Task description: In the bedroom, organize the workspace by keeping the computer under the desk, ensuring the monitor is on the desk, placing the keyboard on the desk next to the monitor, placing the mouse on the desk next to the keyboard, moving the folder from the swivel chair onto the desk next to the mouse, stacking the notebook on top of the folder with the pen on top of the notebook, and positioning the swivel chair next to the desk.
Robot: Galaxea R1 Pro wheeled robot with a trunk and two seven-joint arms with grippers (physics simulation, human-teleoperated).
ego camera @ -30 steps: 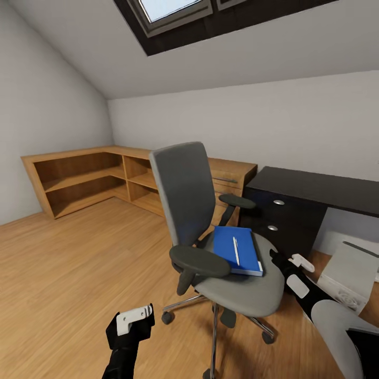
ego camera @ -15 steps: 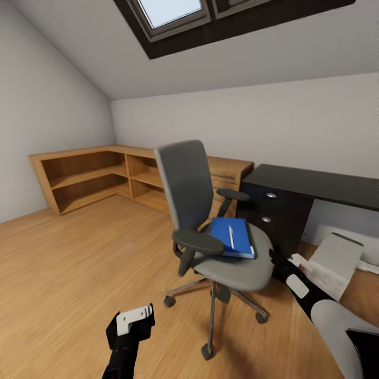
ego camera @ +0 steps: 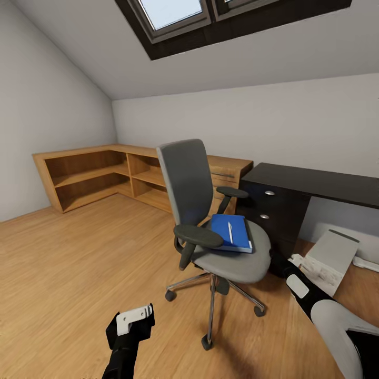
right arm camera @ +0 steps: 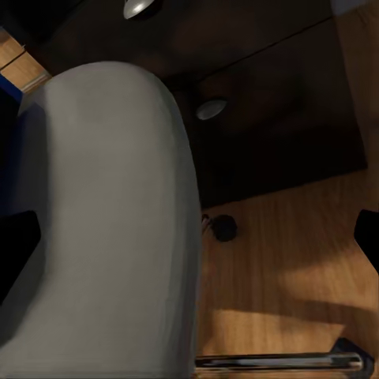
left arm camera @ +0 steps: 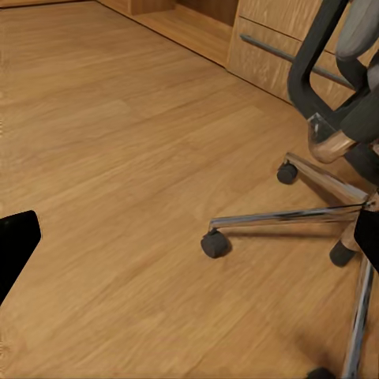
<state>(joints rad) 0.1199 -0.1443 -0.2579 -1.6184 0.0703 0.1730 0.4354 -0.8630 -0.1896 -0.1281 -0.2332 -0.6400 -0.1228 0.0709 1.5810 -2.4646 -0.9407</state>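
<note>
Attic bedroom, wooden floor [ego camera: 79, 258], skylight [ego camera: 173, 13]

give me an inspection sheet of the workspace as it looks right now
surface: black desk, the part of its top in view is bare; two round silver knobs on its dark drawers.
job's things: swivel chair stands on the wood floor beside the desk's drawer end; blue folder lies on its seat with the white pen on top; light grey computer sits tilted on the floor by the desk.
clutter: nothing seen.
grippers: left tool low over the floor, holding nothing; right tool near the seat's edge, holding nothing, jaws apart in its wrist view.
cables: nothing seen.
surroundings: light wood shelving along the walls, skylight above.
</note>
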